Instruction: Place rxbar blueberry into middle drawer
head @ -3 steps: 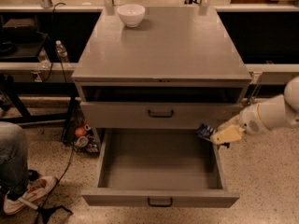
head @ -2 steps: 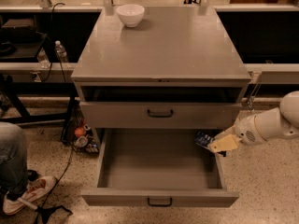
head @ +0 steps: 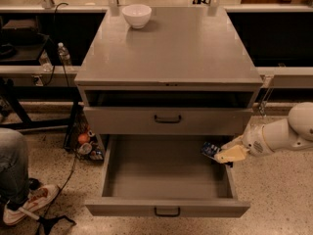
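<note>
Right now tool (head: 226, 154) grips rxbar blueberry (head: 210, 150), bar sticking left over middle drawer (head: 161, 179) right wall.

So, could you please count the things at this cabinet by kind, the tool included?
Bowls: 1, the white bowl on the cabinet.
Snack bars: 1, the rxbar blueberry, held in the tool.
Drawers with a handle: 2, the open middle drawer and the drawer front above it.
Tools: 1, the tool, over the middle drawer's right side.
Total: 5.
</note>
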### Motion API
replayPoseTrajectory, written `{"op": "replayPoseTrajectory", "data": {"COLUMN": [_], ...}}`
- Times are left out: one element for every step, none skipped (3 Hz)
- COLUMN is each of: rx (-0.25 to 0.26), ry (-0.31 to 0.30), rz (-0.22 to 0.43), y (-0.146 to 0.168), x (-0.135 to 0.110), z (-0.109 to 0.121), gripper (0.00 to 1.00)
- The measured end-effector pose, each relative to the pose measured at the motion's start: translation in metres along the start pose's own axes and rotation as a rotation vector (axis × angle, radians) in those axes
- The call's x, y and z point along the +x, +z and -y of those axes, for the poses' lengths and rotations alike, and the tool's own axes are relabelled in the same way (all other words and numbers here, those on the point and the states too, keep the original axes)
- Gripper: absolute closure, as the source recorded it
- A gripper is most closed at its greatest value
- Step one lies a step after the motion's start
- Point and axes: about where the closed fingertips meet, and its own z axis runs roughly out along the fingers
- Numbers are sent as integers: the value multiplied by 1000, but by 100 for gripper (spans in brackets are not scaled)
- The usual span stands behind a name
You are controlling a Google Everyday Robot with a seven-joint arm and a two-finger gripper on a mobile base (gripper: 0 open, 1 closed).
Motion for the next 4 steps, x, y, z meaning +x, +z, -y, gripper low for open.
{"op": "replayPoseTrajectory", "data": {"rx": [-48,-83,-94,-78], "ry": [-3,-10,-8,14], "rz": [15,27,45,79], "y": [35,69,103,128], "x": [11,17,21,23], "z": [3,5,4,5], "gripper": [100,100,100,100]}}
